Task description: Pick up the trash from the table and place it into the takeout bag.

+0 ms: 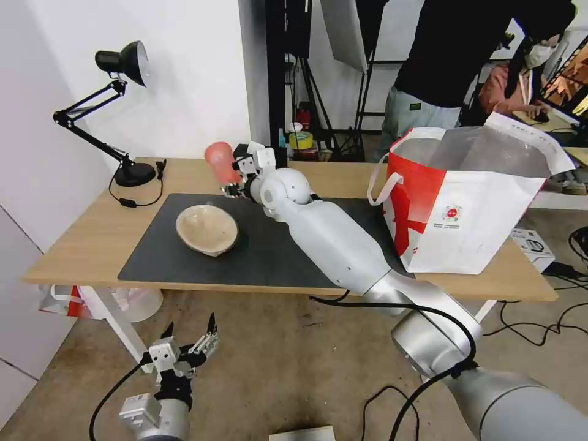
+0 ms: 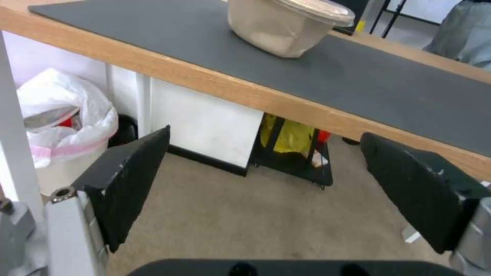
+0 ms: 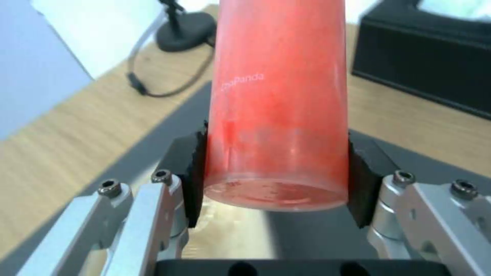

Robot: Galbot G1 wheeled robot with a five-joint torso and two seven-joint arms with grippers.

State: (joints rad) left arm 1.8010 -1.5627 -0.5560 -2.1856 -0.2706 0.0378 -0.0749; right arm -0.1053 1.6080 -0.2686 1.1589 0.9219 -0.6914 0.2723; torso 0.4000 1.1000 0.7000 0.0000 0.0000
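My right gripper (image 1: pixel 234 179) is shut on the red drink cup (image 1: pixel 221 163), held tilted above the far edge of the dark mat (image 1: pixel 269 251). In the right wrist view both black pads (image 3: pixel 191 168) squeeze the cup's (image 3: pixel 279 103) lower part. A beige paper bowl (image 1: pixel 207 229) rests on the mat's left half and also shows in the left wrist view (image 2: pixel 286 23). The takeout bag (image 1: pixel 465 202) stands open at the table's (image 1: pixel 98 239) right end. My left gripper (image 1: pixel 190 334) hangs open below the table's front edge, over the floor.
A black desk lamp (image 1: pixel 119 110) stands at the table's far left corner with its cable (image 1: pixel 131 199) on the wood. A black tissue box (image 3: pixel 424 65) sits beyond the cup. A lined waste bin (image 2: pixel 61 126) stands under the table. People stand behind the bag.
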